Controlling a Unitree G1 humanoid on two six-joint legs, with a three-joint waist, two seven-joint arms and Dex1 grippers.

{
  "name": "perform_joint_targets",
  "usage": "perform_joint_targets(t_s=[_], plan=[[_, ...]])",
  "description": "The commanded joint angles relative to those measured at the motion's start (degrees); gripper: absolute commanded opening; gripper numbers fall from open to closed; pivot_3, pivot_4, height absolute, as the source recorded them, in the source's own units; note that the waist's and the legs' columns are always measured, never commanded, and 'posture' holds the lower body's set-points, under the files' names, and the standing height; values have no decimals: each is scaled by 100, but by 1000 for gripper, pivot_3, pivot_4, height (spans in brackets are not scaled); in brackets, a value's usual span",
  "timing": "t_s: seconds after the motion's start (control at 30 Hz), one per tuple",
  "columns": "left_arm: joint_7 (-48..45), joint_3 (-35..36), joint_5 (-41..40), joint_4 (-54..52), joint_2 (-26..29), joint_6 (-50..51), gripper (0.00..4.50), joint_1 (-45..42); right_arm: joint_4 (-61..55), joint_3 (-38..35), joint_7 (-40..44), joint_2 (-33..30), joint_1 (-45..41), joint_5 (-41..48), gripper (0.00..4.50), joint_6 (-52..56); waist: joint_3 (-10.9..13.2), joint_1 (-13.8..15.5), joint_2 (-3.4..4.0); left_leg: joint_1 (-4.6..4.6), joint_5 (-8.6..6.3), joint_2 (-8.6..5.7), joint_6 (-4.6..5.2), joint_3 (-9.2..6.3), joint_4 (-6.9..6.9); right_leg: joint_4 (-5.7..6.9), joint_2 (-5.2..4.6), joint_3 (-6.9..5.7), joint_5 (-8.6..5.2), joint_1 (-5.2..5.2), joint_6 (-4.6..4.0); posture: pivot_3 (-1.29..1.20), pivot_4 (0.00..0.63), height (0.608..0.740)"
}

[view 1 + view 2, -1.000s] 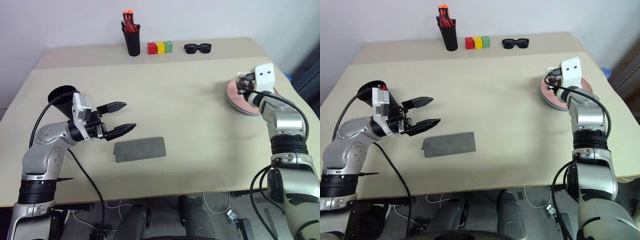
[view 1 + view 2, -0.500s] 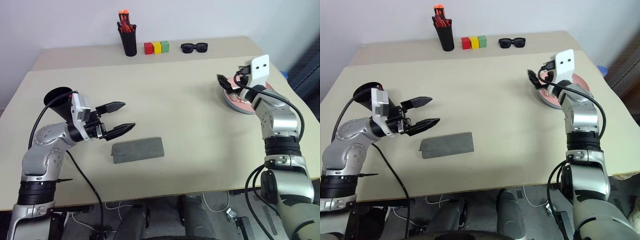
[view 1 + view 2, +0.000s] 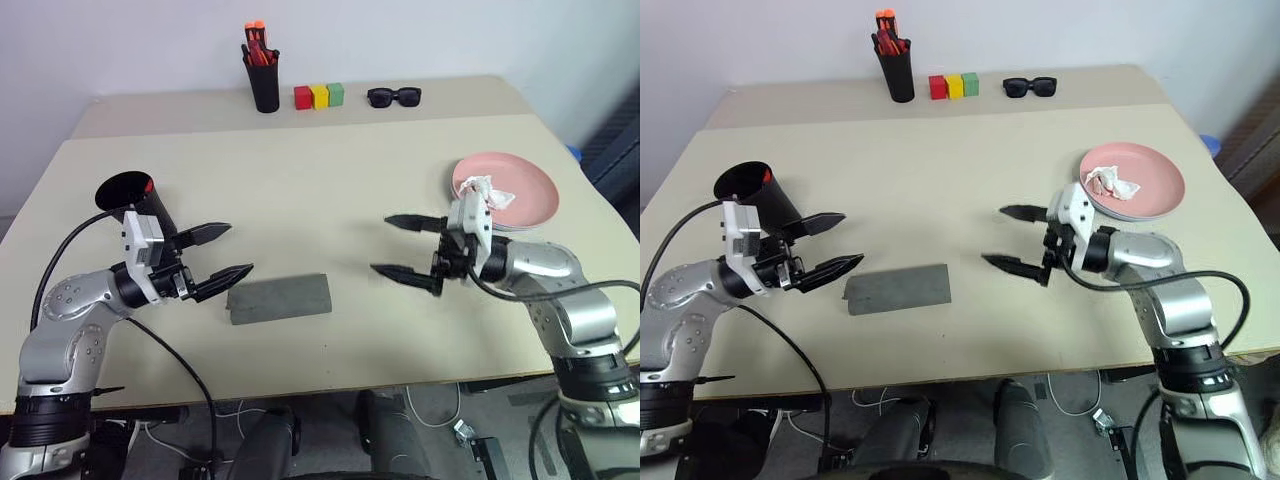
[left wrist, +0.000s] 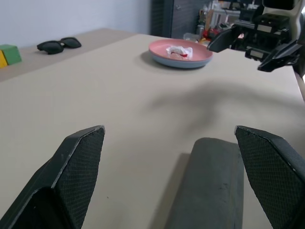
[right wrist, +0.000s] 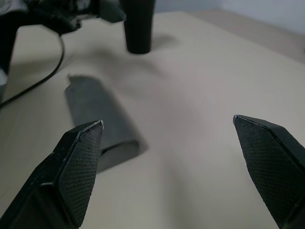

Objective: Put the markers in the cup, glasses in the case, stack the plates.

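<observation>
1. The right gripper [image 3: 410, 247] had left the plates [image 3: 505, 190] and swung inward over the middle of the desk [image 3: 330, 150] — fingers spread wide, nothing between them.
2. The pink plate sat on top of the light blue one at the right side of the desk, a crumpled white scrap lying on it; the stacking looked finished.
3. The grey case [image 3: 279, 298] lay flat, flap down, between the two grippers; the glasses could be seen at the back of the desk, so not inside.
4. The black cup [image 3: 133, 198] stood upright at the desk's left, something red showing at its rim — likely a marker.
5. The left gripper [image 3: 222, 251] hung just left of the case, released and empty, pointing level toward the right one.
6. The right forearm lay low and level, its gripper aimed leftward at the case, well apart from it.
</observation>
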Motion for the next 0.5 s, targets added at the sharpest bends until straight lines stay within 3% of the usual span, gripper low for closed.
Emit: perform_joint_targets(t_s=[0.03,0.3,0.5], plan=[[-63,98,34,16,71,-185,4500,6,-425,-294,89,-253,178,76,4474,-145,0,3,0,2,0,0,0,0,0,0,0,0,0,1,0,0,150,740],[-225,-262,205,537,-101,-398,4500,-269,-698,-598,-168,-528,517,186,4474,161,-1,12,-2,1,0,1,0,0,1,-2,0,0,0,4,0,0,150,740],[-106,-376,265,573,-320,-503,4500,-415,-655,-590,-256,-605,275,206,4474,258,-1,15,-2,0,0,1,0,0,4,-2,-1,0,0,4,0,0,150,740]])
